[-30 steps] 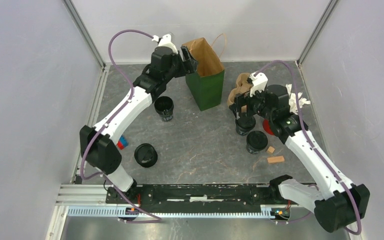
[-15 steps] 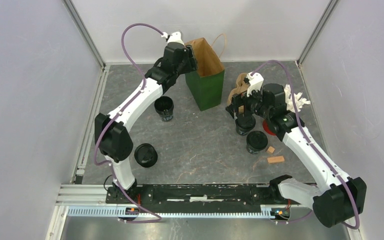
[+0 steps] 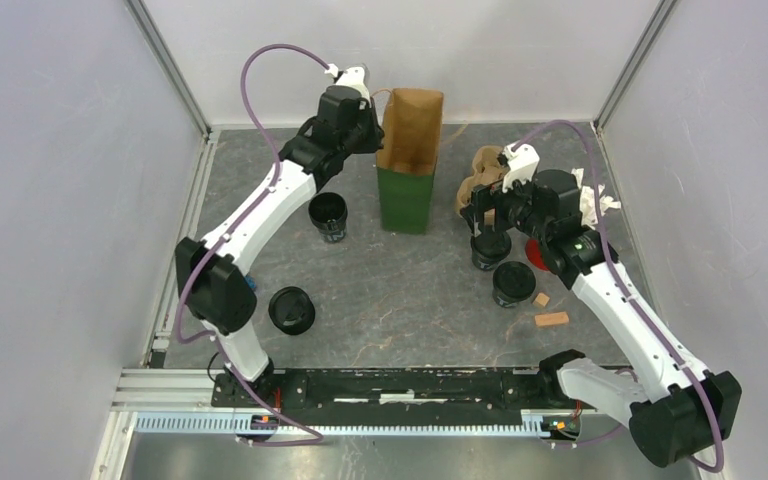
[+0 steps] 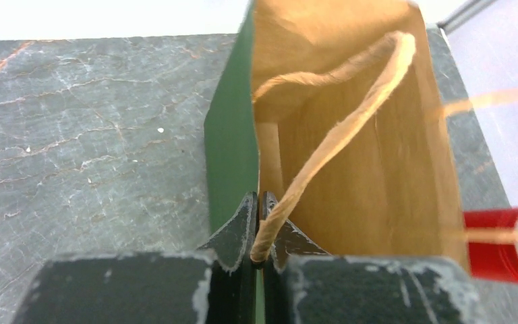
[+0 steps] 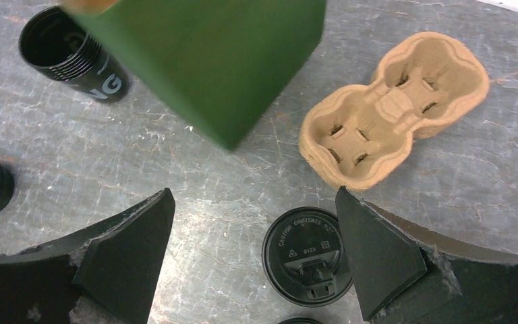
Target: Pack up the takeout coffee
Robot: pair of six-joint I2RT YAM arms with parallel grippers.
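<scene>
Two lidded black takeout coffee cups stand right of centre, one under my right gripper and one nearer. A third cup stands lidless left of the green paper bag. A stack of black lids sits at the near left. My left gripper is shut on the bag's left rim, the twine handle running beside its jaws. My right gripper hangs open above the first cup, which lies near its right finger.
A tan pulp cup carrier lies right of the bag. A red cup with white packets is behind my right arm. Two small orange blocks lie near the front right. A blue and red object sits by the left arm.
My left gripper closed on the bag's rim and the bag swung round, its mouth now narrower toward the camera. The right gripper stayed open over the lidded cup, barely moving.
</scene>
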